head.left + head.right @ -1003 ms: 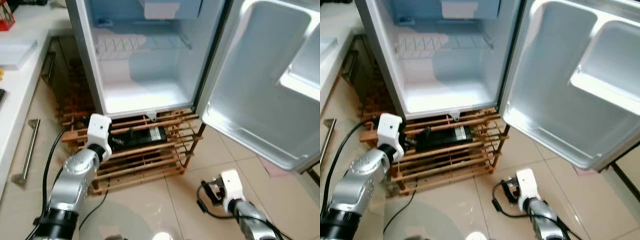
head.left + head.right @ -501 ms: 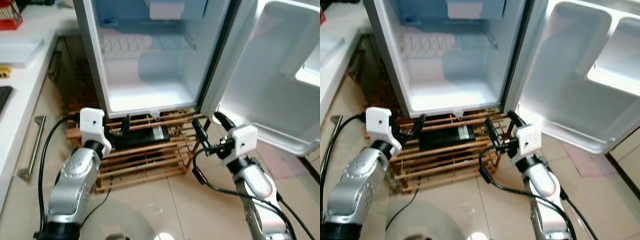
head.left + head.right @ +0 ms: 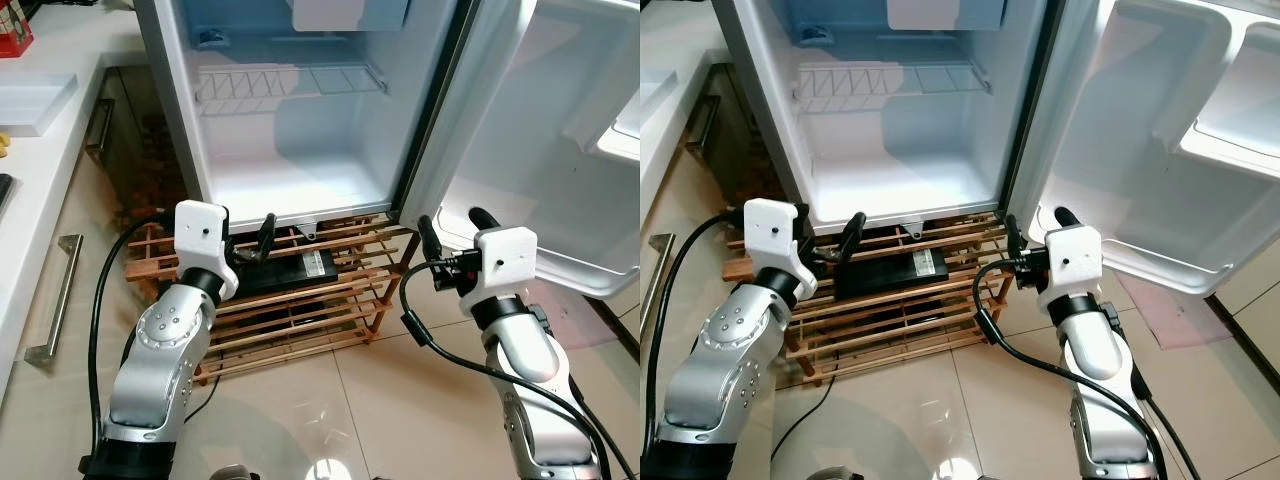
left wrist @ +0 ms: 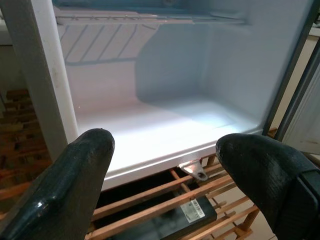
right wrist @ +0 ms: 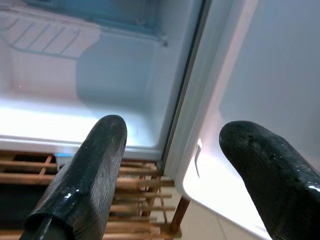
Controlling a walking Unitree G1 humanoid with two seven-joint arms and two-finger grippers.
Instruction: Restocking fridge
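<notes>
Both arms have risen: the left gripper [image 3: 258,240] at lower left and right gripper [image 3: 447,232] at lower right, fingers spread and empty, now face the open, unstocked fridge [image 3: 300,190] at upper centre, ready for loading.

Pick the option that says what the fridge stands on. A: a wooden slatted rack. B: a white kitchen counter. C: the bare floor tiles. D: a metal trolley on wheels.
A: the open fridge sits on a wooden slatted rack, with a black box lying between its slats just under the fridge's front edge.
</notes>
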